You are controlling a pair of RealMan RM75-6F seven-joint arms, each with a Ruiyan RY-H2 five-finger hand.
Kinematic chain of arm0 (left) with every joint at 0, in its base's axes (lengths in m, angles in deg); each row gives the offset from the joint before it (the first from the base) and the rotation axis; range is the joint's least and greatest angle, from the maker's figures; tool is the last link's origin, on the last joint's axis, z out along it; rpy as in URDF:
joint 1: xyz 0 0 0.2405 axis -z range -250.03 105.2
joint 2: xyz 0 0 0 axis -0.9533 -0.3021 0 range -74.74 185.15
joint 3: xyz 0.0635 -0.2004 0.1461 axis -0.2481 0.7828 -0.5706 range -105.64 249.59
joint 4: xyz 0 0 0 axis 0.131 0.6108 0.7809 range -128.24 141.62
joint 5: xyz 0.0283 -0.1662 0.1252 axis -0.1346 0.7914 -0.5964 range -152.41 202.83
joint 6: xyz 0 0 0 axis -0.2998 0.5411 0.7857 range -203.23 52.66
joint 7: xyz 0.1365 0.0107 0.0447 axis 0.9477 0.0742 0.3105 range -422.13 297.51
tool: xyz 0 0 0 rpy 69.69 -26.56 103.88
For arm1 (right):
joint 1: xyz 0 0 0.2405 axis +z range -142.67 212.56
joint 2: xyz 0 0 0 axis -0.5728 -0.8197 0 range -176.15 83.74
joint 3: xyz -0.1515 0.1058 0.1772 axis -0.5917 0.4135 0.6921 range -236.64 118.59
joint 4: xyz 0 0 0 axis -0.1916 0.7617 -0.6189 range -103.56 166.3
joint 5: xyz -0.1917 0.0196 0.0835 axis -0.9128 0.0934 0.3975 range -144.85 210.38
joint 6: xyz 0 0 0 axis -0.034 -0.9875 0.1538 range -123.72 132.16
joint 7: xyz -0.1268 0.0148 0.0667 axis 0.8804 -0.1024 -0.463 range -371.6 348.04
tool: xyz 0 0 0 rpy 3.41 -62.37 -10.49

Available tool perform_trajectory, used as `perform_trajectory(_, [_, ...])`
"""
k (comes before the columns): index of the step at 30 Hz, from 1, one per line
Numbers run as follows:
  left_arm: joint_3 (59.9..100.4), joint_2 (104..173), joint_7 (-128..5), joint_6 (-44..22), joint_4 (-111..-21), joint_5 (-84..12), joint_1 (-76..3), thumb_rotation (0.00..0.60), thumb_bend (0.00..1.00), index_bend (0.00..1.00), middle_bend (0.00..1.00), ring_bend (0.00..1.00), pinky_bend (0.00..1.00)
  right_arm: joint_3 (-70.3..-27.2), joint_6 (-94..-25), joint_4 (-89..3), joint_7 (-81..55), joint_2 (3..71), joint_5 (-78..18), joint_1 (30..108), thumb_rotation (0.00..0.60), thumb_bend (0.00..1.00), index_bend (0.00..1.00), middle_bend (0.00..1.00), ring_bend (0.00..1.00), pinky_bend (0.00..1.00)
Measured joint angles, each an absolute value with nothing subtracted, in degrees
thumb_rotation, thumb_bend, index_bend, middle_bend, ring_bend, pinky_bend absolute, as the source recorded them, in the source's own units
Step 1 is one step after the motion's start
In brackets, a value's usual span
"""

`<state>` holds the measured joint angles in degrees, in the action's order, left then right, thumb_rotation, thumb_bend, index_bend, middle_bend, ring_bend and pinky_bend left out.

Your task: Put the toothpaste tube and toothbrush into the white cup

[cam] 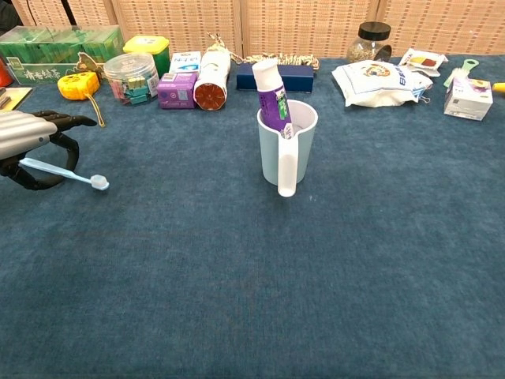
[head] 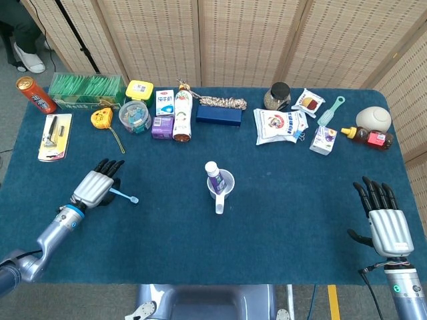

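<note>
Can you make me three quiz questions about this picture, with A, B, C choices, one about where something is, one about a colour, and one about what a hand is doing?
1. Where is the toothpaste tube?
A. Inside the white cup
B. Lying flat on the table
C. In the right hand

2. What colour is the toothbrush?
A. Red
B. Light blue
C. Black

3. What is the left hand doing?
A. Resting flat and holding nothing
B. Holding the toothbrush
C. Gripping the cup

Answers:
1. A, the tube stands up out of the cup's mouth.
2. B, its handle and head look pale blue on the dark cloth.
3. B, its fingers curl round the handle, and the brush head sticks out toward the cup.
</note>
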<state>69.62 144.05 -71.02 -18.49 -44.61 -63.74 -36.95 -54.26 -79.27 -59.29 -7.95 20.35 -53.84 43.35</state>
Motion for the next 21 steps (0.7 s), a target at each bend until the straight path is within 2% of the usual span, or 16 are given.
perform_trajectory(11, [70.94,140.59,-73.02,-15.7,-50.35,-63.64,-37.11,0.6,0.48,0.6,0.0,0.0,0.0,-54.29,-79.08,-59.28,-7.88,20.37,-53.76,43.41,0.6,0.0,0.0,0.0,0.0,0.0])
perform_trajectory(21, [72.89,137.59,-84.75,-10.82,-58.32,-64.54,-37.15,0.6,0.48,0.6,0.0,0.0,0.0,-54.37,-78.94,-59.25,-7.72,20.5,-53.78,43.46,0.6,0.0,0.0,0.0,0.0,0.0])
